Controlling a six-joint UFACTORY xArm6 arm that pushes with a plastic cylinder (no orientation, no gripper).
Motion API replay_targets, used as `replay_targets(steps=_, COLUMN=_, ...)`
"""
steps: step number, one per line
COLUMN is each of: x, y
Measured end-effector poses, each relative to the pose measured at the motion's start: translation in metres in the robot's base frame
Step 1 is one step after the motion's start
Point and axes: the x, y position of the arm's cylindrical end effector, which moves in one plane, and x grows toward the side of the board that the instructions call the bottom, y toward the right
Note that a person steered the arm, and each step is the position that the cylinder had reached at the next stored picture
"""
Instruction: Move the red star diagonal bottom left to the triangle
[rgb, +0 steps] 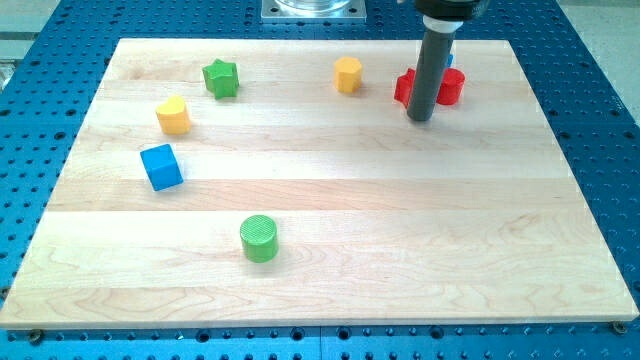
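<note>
My tip (421, 118) rests on the wooden board (320, 290) near the view's top right, and it is a bare rod end with no jaws, so it grasps nothing and only presses against what it meets. The red star (404, 88) lies right behind the rod, toward the view's top, seemingly touching it; my rod covers part of the star, which shows to the view's left of the shaft. The red on the view's right side (452, 86) looks like a separate red cylinder and not part of the star. A sliver of a blue block (449, 60) peeks out just above that, mostly hidden, its shape unreadable; it could be the triangle, but I cannot confirm it. With so little of the star exposed, I cannot make out which way its arms point, nor any long axis. Elsewhere, a yellow hexagonal block (348, 74) sits to the view's left of my tip, a green star (220, 78) farther left, a yellow heart (173, 116) and a blue cube (161, 167) near the left edge, and a green cylinder (259, 239) toward the bottom.
</note>
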Motion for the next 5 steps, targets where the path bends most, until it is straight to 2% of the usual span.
replay_targets(steps=3, x=-0.047, y=-0.006)
replay_targets(steps=4, x=-0.001, y=-0.066)
replay_targets(steps=5, x=0.055, y=-0.155)
